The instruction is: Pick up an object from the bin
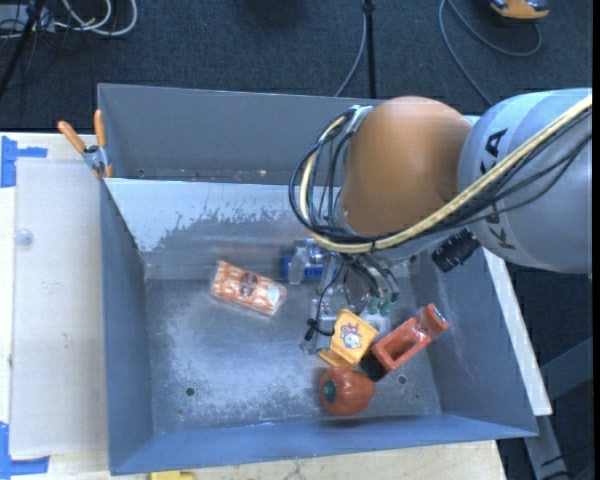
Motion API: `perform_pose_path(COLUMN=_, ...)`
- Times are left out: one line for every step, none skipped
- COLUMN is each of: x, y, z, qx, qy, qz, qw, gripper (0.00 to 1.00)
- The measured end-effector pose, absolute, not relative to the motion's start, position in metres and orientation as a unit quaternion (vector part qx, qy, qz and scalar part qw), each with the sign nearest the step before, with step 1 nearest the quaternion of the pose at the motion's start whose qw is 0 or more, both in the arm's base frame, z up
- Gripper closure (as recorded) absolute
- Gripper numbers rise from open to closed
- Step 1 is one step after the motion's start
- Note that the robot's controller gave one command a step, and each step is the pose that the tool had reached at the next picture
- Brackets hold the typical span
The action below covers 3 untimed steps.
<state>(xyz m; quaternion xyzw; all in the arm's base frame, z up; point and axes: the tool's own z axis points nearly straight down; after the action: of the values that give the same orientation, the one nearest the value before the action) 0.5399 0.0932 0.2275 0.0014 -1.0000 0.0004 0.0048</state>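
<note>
Because the small yellow box with a round face (348,339) lies on the right of the grey metal bin (180,368), the gripper (346,316) hangs over it; spread or pinching, I cannot tell.

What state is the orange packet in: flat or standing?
Flat: the orange packet lies broad side down on the bin floor.

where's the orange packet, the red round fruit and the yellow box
orange packet (247,288), camera view, middle of its top
red round fruit (346,392), camera view, middle of its skin
yellow box (352,337), camera view, its round printed face
</note>
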Motion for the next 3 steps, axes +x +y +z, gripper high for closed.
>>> perform_pose_path(x=0.541, y=0.093, z=0.232, qx=0.0, qy=-1.0, qz=0.0, qw=0.001, gripper=0.0)
perform_pose_path(x=0.566, y=0.108, z=0.181, qx=-0.047, qy=-0.999, qz=0.0, qw=0.0, gripper=0.0)
perform_pose_path(x=0.601, y=0.16, z=0.159, qx=-0.07, qy=-0.998, qz=-0.001, qw=0.0, gripper=0.0)
